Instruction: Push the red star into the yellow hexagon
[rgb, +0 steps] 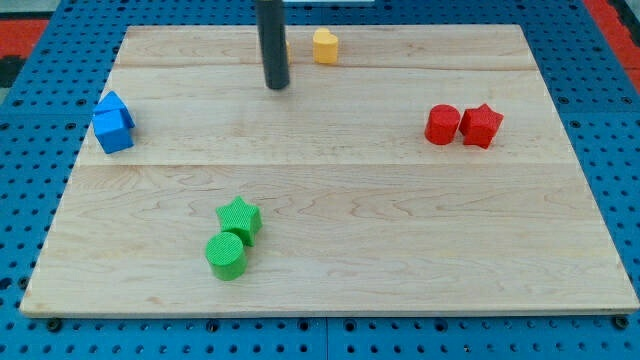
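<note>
1. Near the view's top, left of centre, my tip (277, 86) rests on the wooden board (330, 260), grasping nothing and touching no block.
2. A yellow block (325, 46) sits just right of the rod; another yellow shape behind the rod is mostly hidden.
3. Far right, the red star (481, 125) touches a red cylinder (442, 124).
4. Blue blocks (113, 122) sit left; green star (239, 218) and green cylinder (226, 256) sit low.

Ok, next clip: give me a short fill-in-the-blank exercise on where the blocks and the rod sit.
1. The red star touches a red ____ on its left in the view.
2. My tip rests near the view's ____ edge, far from the red star.
3. The green star sits just above a ____ cylinder.
4. The blue blocks lie at the view's ____ side.

Missing words: cylinder; top; green; left
</note>
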